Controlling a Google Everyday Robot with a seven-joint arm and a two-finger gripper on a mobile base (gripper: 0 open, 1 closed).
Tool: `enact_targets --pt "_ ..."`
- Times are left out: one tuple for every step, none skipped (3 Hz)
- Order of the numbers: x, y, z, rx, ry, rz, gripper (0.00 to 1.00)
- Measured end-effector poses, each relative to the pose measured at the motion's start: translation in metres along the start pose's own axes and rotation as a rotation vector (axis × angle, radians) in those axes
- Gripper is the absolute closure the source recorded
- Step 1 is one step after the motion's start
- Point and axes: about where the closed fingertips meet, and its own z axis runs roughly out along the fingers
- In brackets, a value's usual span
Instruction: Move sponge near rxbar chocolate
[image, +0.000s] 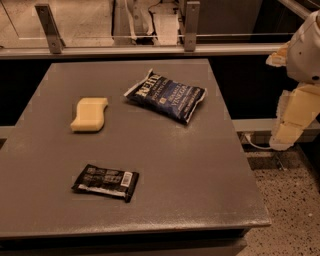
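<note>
The sponge (89, 114) lies flat near the worktop's (200, 190) left edge, about midway back. The bar (105, 182) sits apart from it, toward the front edge. The bag (165, 95) lies right of the sponge, toward the back edge. The claw (292, 120) hangs beyond the right edge, well apart from all three. It is fully open, and the sponge is not in it. Reaching across, the arm could brush the bag and shove it. A shallow grip may let the soft sponge squash and slip. A careless set-down could nudge the bar frontward. The sponge is pale yellow, thick, wavy-sided and unmarked.
</note>
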Motion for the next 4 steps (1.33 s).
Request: enact_targets --pt "0.0 0.0 0.0 0.0 0.0 0.0 0.0" --pt "-0.027 -0.014 0.012 -0.003 -0.044 -0.04 0.0" --pt "-0.086 -0.042 0.038 -0.023 -0.123 -0.112 0.0" --pt "-0.164 -0.072 0.061 -0.036 -0.25 -0.189 0.0"
